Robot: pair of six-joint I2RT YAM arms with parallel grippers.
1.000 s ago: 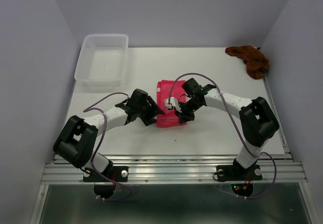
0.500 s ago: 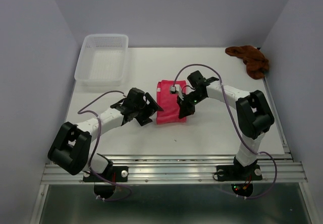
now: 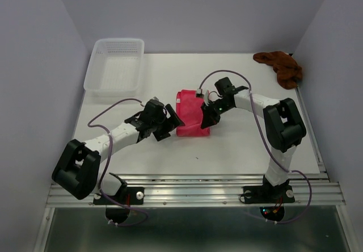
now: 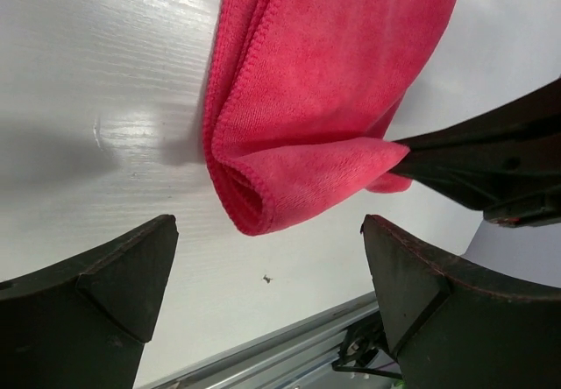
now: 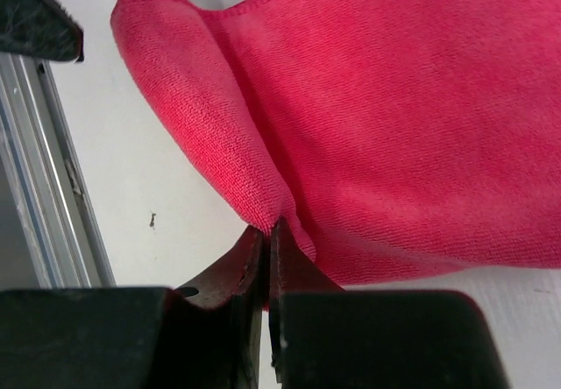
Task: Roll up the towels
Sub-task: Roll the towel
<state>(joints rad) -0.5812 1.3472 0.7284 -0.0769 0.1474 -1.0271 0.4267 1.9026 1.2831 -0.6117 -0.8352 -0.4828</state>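
The pink-red towel (image 3: 190, 113) lies folded at the middle of the table, its near edge curled over into a loop (image 4: 263, 198). My right gripper (image 3: 206, 117) is shut on the towel's near right edge (image 5: 263, 205), pinching the fold. My left gripper (image 3: 168, 125) is open and empty just left of the towel's near corner; its fingers (image 4: 114, 284) stand wide on either side of the curled edge without touching it. The rust brown towel (image 3: 281, 66) lies crumpled at the far right corner.
A white perforated basket (image 3: 115, 64) stands at the far left of the table. The metal rail (image 3: 193, 188) runs along the table's near edge. Side walls close in left and right.
My right gripper has moved away from me with the towel's near edge, folding it over. My left gripper has opened wider.
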